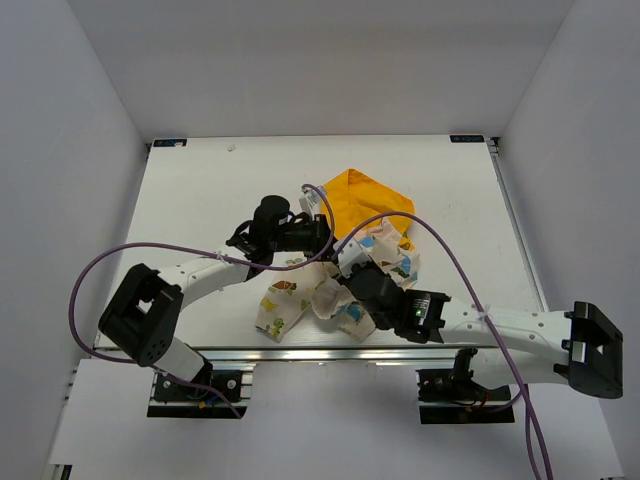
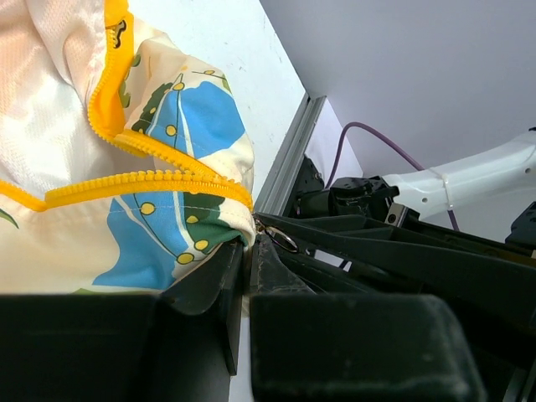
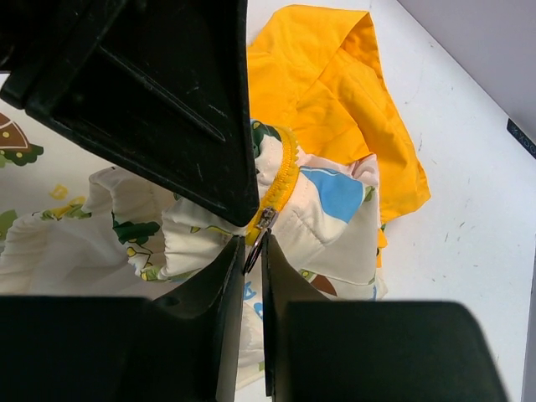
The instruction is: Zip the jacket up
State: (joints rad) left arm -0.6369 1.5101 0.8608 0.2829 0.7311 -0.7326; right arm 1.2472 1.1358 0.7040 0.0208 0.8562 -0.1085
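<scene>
I see one jacket crumpled on the white surface: cream printed cloth, yellow toothed zipper, soft yellow hood beyond the fingers. My left fingers are nearly closed, pinching its bottom hem corner. My right fingers, a narrow slit apart, grip the one small metal zipper pull.

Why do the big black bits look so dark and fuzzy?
Left wrist view: the left gripper sits at the lens, dark and soft, while the jacket is sharp. Right wrist view: the right gripper likewise. Top view: even light, faint shadows.
</scene>
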